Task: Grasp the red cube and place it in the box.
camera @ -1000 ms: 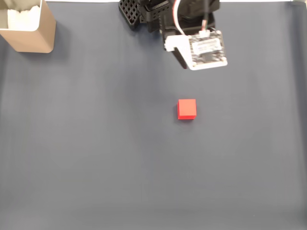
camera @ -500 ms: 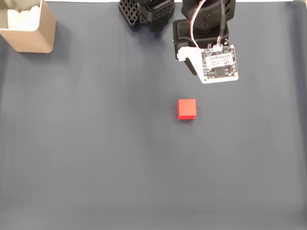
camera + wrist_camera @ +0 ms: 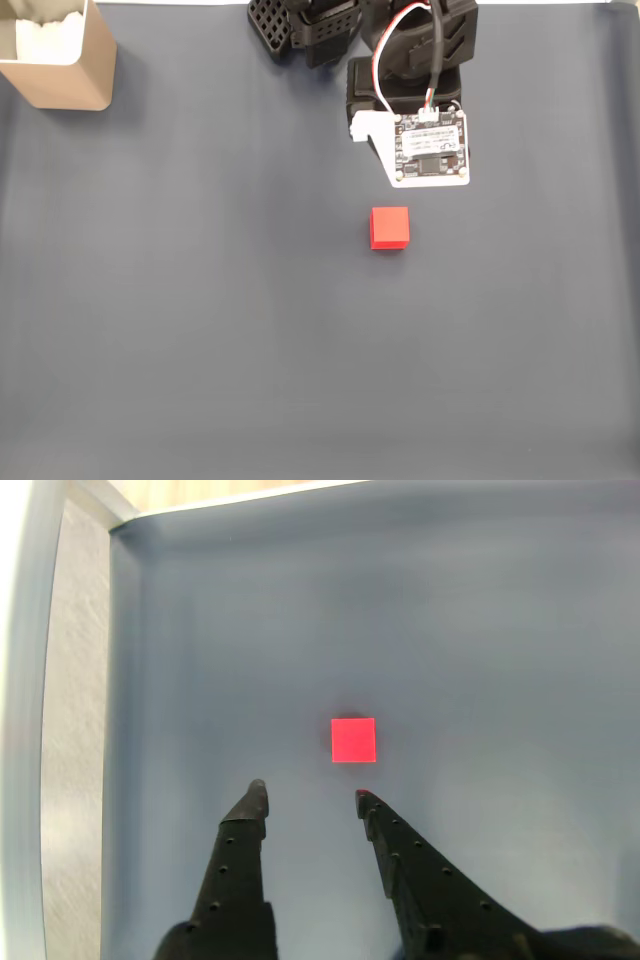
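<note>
The red cube (image 3: 389,227) lies alone on the dark blue-grey mat, a little right of centre in the fixed view. The arm's wrist, with its white circuit board (image 3: 430,150), hangs just beyond and slightly right of the cube there. In the wrist view the cube (image 3: 353,740) sits just ahead of the two black fingertips, nearer the right one. My gripper (image 3: 311,792) is open with nothing between its fingers. The tan box (image 3: 58,55) with white padding stands at the far top-left corner of the fixed view.
The arm's black base (image 3: 300,25) sits at the top edge of the mat. The wrist view shows the mat's edge (image 3: 110,680) on the left, with a pale surface and a white strip (image 3: 25,680) beyond it.
The wrist has swung right, then back left and lower, ending closer to the cube. The cube and the box have not moved.
</note>
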